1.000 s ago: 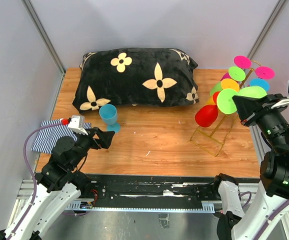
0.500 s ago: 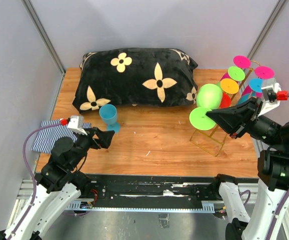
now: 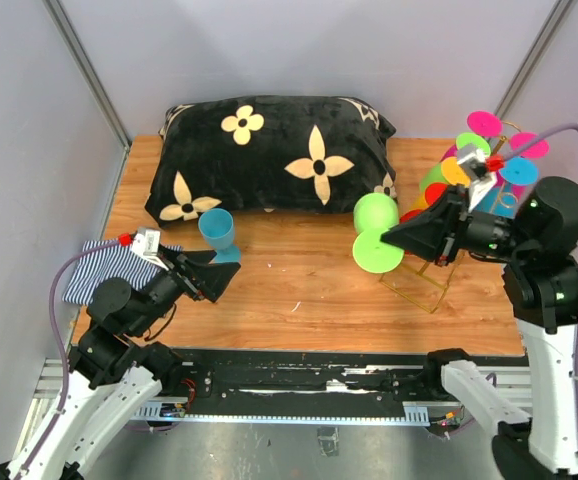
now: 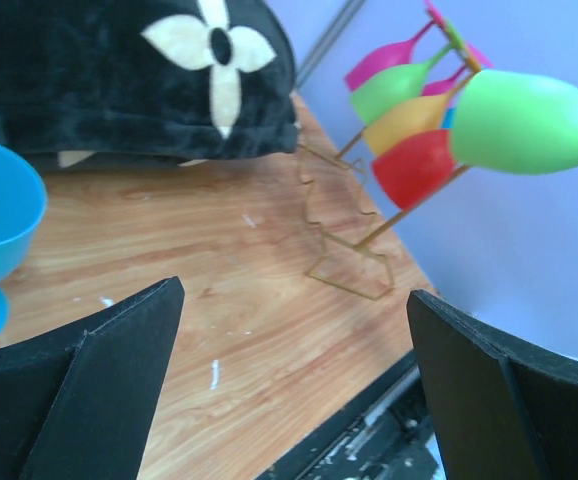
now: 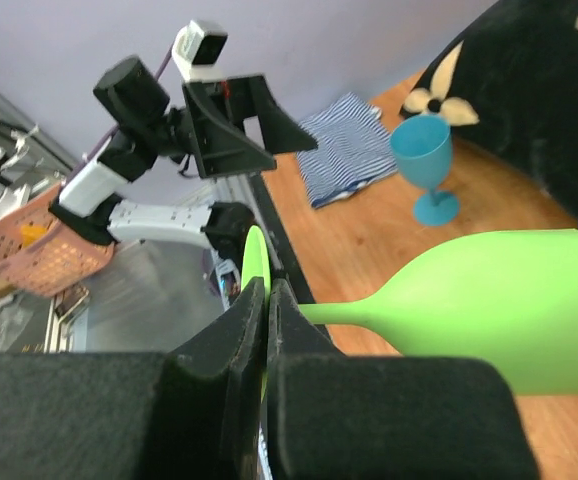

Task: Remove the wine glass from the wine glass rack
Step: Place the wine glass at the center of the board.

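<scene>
A lime-green wine glass point(image 3: 376, 214) hangs on its side above the table, just left of the gold wire wine glass rack point(image 3: 424, 277). My right gripper point(image 3: 397, 240) is shut on the thin round foot of the glass point(image 5: 509, 300), pinching its edge between the fingers point(image 5: 219, 350). The bowl points toward the pillow, apart from the rack. In the left wrist view the same glass point(image 4: 529, 120) shows in front of the rack point(image 4: 339, 286). My left gripper point(image 3: 219, 278) stands open and holds nothing, well above the table near the front left.
Several coloured glasses point(image 3: 484, 160) hang upside down on the rack at the right. A black flowered pillow point(image 3: 269, 155) lies along the back. A blue goblet point(image 3: 217, 232) stands next to my left gripper, and a striped cloth point(image 3: 99, 270) lies at the left edge.
My right gripper has carried the green glass left and down, off the rack's rails and over the table. The left arm has shifted slightly toward the middle.
</scene>
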